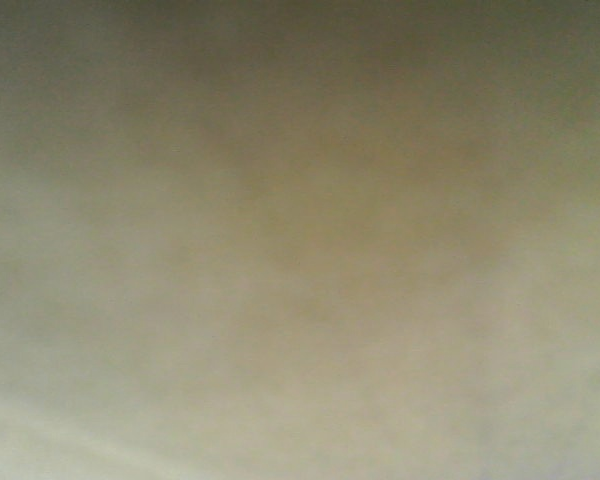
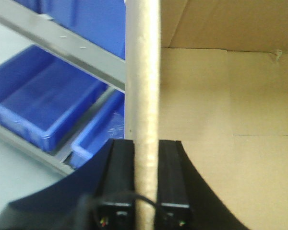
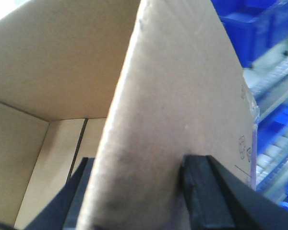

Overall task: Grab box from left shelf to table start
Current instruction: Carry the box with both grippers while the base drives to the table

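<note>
Both arms have hold of the large brown corrugated cardboard box (image 2: 216, 120) by its open top. The left gripper (image 2: 146, 146) has its two black fingers pressed in on either side of one upright wall, with the pale cut edge of the cardboard running straight up between them. The right gripper (image 3: 140, 167) is clamped the same way across another wall, one finger inside the box and one against its outer face. On the left arm's side, blue plastic bins (image 2: 43, 100) sit in a rack with a grey metal shelf rail (image 2: 69, 48), so the box is close alongside the shelving. I cannot tell whether its base rests on anything or hangs in the grip. The front view is nothing but a tan blur, which I take to be cardboard right up against the lens. A pale, faintly bluish flat surface (image 2: 12, 182) shows low beside the rack, but I cannot say it is the table. I judge the grasp made and the carry to be the step in hand. Next the two arms need to move as one, level and at a fixed spacing, so the thin walls neither buckle nor slip out as the box comes clear of the rack toward the table.
</note>
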You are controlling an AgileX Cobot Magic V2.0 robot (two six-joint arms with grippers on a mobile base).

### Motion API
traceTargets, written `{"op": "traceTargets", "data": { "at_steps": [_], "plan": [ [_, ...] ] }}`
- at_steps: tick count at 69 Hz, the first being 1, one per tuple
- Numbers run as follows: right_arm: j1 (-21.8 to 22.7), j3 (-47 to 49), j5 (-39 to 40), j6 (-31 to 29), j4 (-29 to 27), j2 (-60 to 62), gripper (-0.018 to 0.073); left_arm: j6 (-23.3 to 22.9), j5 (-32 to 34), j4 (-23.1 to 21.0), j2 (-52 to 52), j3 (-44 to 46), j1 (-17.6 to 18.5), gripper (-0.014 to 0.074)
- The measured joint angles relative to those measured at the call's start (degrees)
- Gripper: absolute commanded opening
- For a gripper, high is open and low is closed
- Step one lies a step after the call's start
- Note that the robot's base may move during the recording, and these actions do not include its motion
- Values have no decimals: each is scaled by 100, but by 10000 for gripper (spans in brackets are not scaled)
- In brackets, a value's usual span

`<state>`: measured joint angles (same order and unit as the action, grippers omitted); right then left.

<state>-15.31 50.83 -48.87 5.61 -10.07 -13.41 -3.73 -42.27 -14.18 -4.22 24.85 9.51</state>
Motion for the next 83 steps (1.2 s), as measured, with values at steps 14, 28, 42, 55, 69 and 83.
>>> {"op": "traceTargets", "data": {
  "at_steps": [14, 28, 42, 55, 69, 83],
  "plan": [
    [0, 0, 0, 0, 0, 0, 58, 0, 0, 0, 0, 0, 0, -99],
    [0, 0, 0, 0, 0, 0, 58, 0, 0, 0, 0, 0, 0, -99],
    [0, 0, 0, 0, 0, 0, 58, 0, 0, 0, 0, 0, 0, -99],
    [0, 0, 0, 0, 0, 0, 58, 0, 3, 0, 0, 0, 0, -99],
    [0, 0, 0, 0, 0, 0, 58, 0, 3, 0, 0, 0, 0, -99],
    [0, 0, 0, 0, 0, 0, 58, 0, 3, 0, 0, 0, 0, -99]
  ]
}}
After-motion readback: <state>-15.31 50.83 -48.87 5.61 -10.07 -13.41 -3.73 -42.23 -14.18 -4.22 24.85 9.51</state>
